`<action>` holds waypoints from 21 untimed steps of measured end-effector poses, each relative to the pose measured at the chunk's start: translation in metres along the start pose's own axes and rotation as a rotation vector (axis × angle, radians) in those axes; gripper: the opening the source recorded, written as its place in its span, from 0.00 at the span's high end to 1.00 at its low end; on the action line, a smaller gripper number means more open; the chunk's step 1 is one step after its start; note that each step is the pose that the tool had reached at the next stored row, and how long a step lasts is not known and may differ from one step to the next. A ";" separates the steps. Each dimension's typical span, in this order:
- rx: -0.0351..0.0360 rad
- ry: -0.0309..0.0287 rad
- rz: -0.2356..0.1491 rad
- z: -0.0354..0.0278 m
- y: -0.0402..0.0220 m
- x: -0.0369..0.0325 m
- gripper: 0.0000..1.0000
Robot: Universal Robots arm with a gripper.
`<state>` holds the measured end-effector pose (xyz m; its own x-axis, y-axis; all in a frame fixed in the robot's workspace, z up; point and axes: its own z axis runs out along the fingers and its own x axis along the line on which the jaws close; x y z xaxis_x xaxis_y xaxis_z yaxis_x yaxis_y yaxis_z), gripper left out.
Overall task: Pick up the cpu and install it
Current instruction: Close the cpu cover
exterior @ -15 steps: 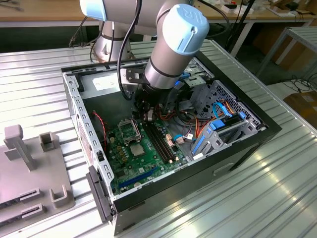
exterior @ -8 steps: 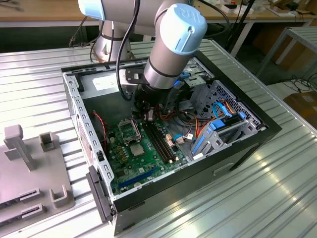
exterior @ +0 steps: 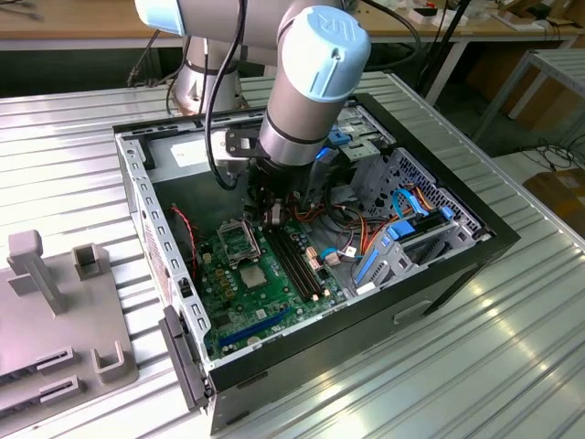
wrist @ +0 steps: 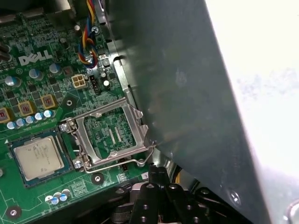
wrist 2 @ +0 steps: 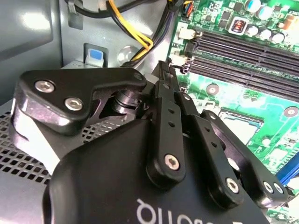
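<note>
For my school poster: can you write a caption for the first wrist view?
The cpu lies in the socket on the green motherboard beside the socket's open metal frame, with the gripper close by.

Shiny ribbed metal table (exterior: 512,347); wooden workbench (exterior: 82,23) behind.

We saw a ribbed metal table (exterior: 512,347) carrying everything. An open black computer case (exterior: 430,288) lay on it near the middle, its open side facing up. Toward the exterior view's left, a grey stand (exterior: 46,352) with upright posts rested on the same table, just beside the case.
</note>
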<state>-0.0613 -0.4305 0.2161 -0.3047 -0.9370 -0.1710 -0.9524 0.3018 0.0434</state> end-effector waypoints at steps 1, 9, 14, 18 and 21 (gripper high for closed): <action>0.0024 0.0072 0.000 0.0002 0.0000 0.0000 0.89; 0.0045 0.0137 0.000 0.0031 -0.0001 0.0008 0.89; 0.0020 0.0063 0.000 0.0053 0.0006 0.0015 0.89; 0.0008 0.0022 0.000 0.0054 0.0016 0.0018 0.89; 0.0008 0.0021 0.000 0.0054 0.0025 0.0021 0.89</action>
<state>-0.0643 -0.4308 0.2105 -0.3047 -0.9374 -0.1690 -0.9524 0.3019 0.0426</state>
